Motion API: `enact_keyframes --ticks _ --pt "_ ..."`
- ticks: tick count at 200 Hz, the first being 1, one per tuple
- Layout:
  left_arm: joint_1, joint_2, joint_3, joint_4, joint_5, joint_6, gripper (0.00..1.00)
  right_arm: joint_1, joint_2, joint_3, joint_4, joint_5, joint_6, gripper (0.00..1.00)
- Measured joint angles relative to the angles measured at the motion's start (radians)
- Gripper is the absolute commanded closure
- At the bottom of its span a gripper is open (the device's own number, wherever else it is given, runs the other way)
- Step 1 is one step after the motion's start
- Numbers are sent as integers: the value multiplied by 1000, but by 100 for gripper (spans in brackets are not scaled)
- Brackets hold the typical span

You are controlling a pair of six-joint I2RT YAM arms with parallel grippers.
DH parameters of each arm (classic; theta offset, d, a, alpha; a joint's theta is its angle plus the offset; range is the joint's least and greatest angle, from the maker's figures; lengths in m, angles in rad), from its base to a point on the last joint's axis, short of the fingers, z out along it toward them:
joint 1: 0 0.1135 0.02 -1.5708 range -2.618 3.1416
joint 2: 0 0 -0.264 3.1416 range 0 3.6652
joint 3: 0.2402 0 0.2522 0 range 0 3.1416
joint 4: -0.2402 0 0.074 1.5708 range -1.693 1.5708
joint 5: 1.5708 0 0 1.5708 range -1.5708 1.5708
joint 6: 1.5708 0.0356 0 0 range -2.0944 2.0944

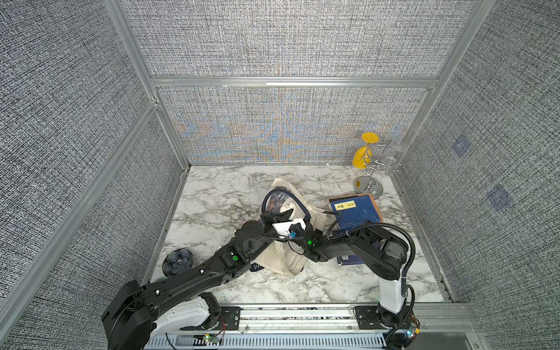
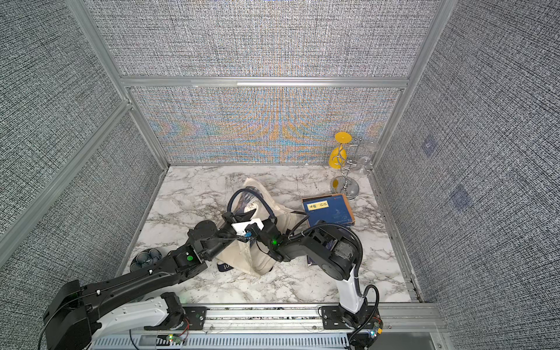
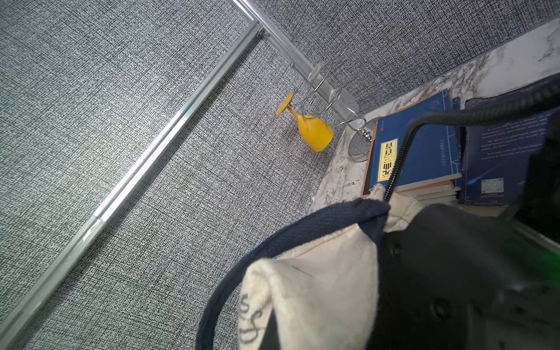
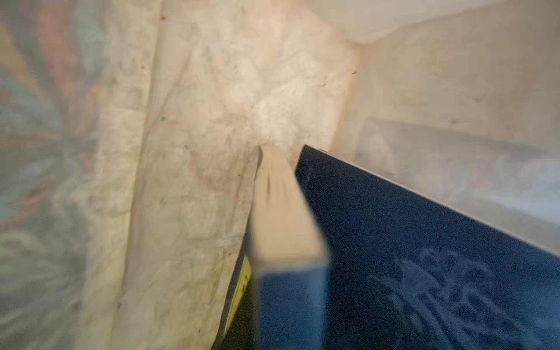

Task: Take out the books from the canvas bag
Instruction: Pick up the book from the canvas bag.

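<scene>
Inside the bag [image 1: 285, 260], just ahead of the right gripper [image 1: 295, 229]: one navy book [image 4: 409, 257], cover turned to the wrist camera, upper corner nearest. Beside it is a blurred cream page edge with a blue end and a strip of yellow label. This may be a second book; cannot tell. Cream cloth on all sides.

Right jaws: buried in the bag mouth in both top views and not visible in the right wrist view. Cannot tell whether they stand apart or pinch the book.

Left gripper [image 1: 274, 216]: closed. In the left wrist view the rim and navy handle [image 3: 303, 224] rise right at its jaws. Judged to be pinching the mouth edge and holding it up.

Beyond the left jaws, right beside the bag: stack of books [image 1: 357, 209] on the marble table [image 1: 212, 212], yellow label up. A lone book [image 1: 348, 260] lies under the right arm.

Handling (judgement): the book is thin, stiff and flat, of moderate weight. The cover looks smooth, so it may slide out of a light pinch. Best hold is across the thickness at the exposed top edge, near the spine, deep enough that the pads sit on both covers. The bag is limp. It will fold onto the book and drag along unless the mouth is held.
</scene>
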State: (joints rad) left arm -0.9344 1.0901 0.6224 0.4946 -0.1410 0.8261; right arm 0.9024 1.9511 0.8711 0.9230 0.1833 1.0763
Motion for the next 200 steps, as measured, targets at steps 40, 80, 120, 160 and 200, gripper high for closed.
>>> enact_keyframes --ticks 40,80,120,160,200 --pt "23 82 32 22 -43 8 100 0 -74 -51 0 2 -19 100" --pt "126 146 62 41 -32 -11 100 0 -138 -92 9 20 -61 100" --pt "235 220 77 109 -5 -42 100 1 -172 -118 23 21 -95 100" --pt "313 314 121 171 41 -55 100 -1 -192 -138 35 28 -124 100" --pt "340 376 196 189 79 -75 100 -5 -251 -148 34 48 -171 100"
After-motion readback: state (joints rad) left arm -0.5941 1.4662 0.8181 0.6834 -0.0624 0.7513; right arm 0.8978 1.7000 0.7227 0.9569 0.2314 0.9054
